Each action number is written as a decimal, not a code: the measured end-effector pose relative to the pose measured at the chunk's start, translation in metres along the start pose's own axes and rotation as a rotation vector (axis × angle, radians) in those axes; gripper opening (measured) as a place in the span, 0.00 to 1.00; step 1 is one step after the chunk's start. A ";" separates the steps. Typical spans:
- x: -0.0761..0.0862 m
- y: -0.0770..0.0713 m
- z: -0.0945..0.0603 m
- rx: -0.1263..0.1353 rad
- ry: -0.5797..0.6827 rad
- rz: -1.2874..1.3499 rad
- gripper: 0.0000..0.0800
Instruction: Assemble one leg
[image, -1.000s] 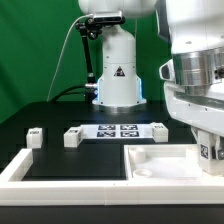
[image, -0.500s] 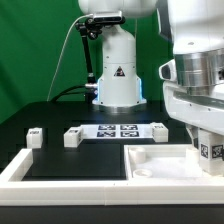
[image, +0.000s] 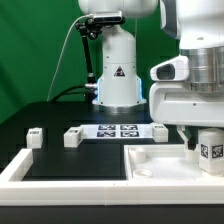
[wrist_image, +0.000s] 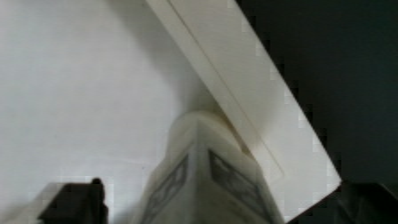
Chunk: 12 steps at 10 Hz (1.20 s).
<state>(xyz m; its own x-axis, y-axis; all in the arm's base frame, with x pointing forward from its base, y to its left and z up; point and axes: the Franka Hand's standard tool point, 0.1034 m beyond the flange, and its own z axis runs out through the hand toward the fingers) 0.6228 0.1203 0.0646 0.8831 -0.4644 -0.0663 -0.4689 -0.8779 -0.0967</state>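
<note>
One leg (image: 210, 150), a stubby white post with a black-and-white tag, stands upright in the corner of the large white tray-like part (image: 150, 168) at the exterior view's right. My gripper (image: 206, 138) hangs just over it, open. In the wrist view the leg (wrist_image: 214, 170) stands between the two dark fingertips (wrist_image: 71, 202), with a gap on each side, beside the tray-like part's raised rim (wrist_image: 231, 70). Nothing is gripped.
Three more white legs lie on the black table: one (image: 35, 137) at the exterior view's left, one (image: 72, 138) beside it, one (image: 158, 130) by the marker board (image: 118, 130). The arm's base (image: 117, 75) stands behind. A white rim (image: 20, 168) borders the front left.
The jaws have opened and let go of the leg. The hand has turned almost in place, while the leg stays standing in the tray-like part's corner.
</note>
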 end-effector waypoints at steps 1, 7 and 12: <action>0.002 0.000 -0.001 -0.016 0.010 -0.150 0.81; 0.007 0.006 -0.003 -0.044 -0.005 -0.514 0.76; 0.007 0.006 -0.002 -0.041 -0.002 -0.427 0.36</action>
<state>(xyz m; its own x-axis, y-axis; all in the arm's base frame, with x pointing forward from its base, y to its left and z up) 0.6260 0.1112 0.0655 0.9978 -0.0578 -0.0310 -0.0600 -0.9953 -0.0763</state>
